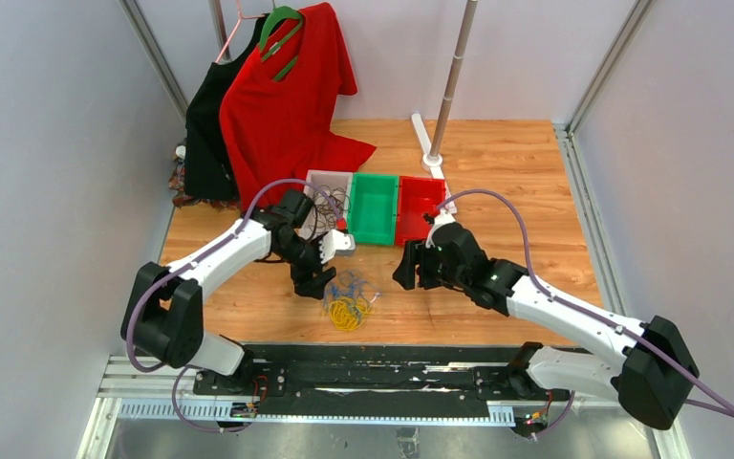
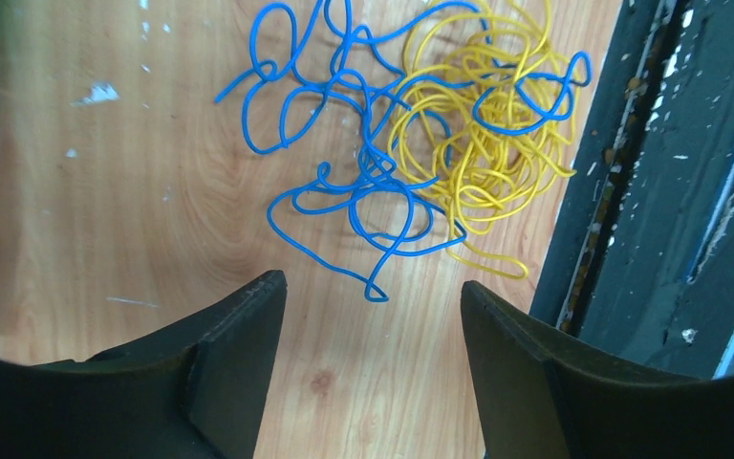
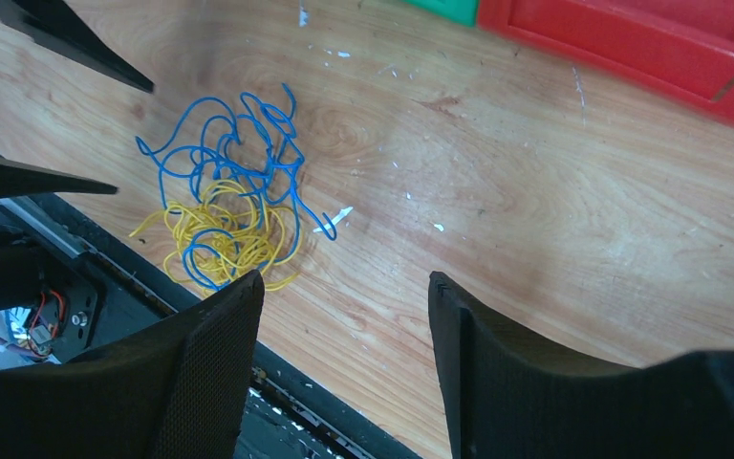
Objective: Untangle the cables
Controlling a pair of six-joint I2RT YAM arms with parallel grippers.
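A wooden counter [image 1: 497,172], flecked with white scuffs, sits between pale walls [image 1: 48,143]. A green bin [image 1: 373,207] stands between a white bin [image 1: 330,174] and a red bin [image 1: 419,206], and a red shirt [image 1: 287,105] hangs behind them. The blue cable [image 2: 344,143] and yellow cable [image 2: 483,134] lie knotted together in front of the green bin, beside the black rail [image 1: 363,368].

Only the top view shows dark wire [image 1: 330,203] in the white bin, partly hidden by the left arm [image 1: 239,244]. The wrist views show the left jaws and right jaws spread wide, holding nothing. From above, the way the strands interlace is hard to make out.
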